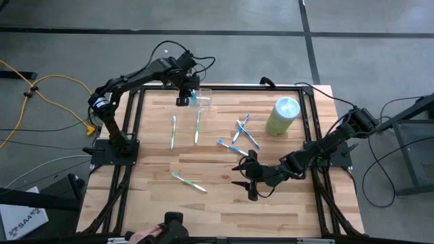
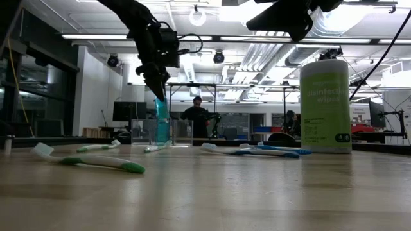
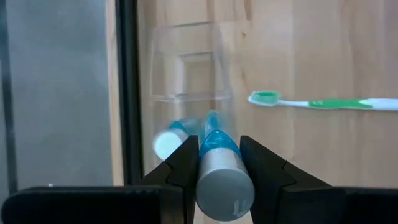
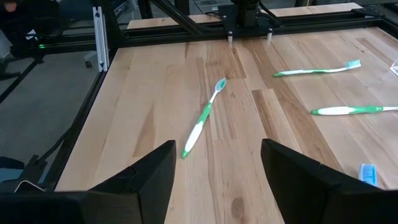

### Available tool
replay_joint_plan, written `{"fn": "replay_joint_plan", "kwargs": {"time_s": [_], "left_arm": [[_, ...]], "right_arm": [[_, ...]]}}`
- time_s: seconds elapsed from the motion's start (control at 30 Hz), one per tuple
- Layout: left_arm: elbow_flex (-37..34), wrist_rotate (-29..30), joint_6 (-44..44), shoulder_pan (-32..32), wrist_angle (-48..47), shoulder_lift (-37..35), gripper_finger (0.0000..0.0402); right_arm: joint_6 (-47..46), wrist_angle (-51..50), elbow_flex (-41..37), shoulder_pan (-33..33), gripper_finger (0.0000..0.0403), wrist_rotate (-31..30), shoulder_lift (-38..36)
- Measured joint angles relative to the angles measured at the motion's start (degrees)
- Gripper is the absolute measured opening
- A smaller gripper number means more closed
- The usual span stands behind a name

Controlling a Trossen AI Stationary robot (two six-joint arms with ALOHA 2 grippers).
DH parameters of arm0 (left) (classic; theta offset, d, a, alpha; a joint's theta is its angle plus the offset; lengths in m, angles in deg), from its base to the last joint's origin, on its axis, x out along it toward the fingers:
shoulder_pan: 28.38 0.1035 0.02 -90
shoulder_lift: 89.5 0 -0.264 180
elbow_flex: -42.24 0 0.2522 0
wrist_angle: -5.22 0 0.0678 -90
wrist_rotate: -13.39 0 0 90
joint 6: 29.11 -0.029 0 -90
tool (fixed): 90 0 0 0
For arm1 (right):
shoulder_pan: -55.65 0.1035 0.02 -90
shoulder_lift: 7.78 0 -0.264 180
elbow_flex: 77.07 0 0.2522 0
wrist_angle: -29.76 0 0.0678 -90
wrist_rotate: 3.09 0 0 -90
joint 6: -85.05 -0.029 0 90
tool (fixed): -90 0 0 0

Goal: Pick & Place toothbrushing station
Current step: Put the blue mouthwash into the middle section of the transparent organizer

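Left end effector point(image 3: 214, 163) pinches a blue toothpaste tube above the clear holder point(image 1: 202, 98) on the wooden desk point(image 1: 203, 210); right end effector point(image 1: 245, 179) spread, lab room beyond.

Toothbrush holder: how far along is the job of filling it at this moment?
One blue toothpaste tube seated so far that I can see. The left hand holds another blue toothpaste tube upright over the clear holder. Three green toothbrushes and blue ones lie on the table. The right hand hovers open.
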Motion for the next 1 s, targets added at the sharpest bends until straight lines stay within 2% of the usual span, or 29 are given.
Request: {"fn": "replay_joint_plan", "kwargs": {"time_s": [0.3, 0.63, 0.8, 1.0], "left_arm": [[-0.08, 0.94, -0.18, 0.39, 2.3, 0.97, 0.0088], [-0.08, -0.87, 0.12, 0.7, 2.07, 1.09, 0.0088], [-0.08, -1.45, 0.82, 0.97, 1.69, 3.35, 0.0088], [-0.12, 1.1, 0.93, 1.03, 1.77, 6.69, 0.0088]], "right_arm": [[0.0, -0.16, 0.0, 0.02, 0.0227, 0.0, 0.0], [0.0, -0.2, 0.0, 0.01, 0.0227, 0.0, 0.0], [-0.12, -0.2, 0.0, 0.0, 0.0227, 0.0, 0.0], [-0.25, -0.22, 0.0, 0.02, 0.0227, 1.53, 0.0]]}}
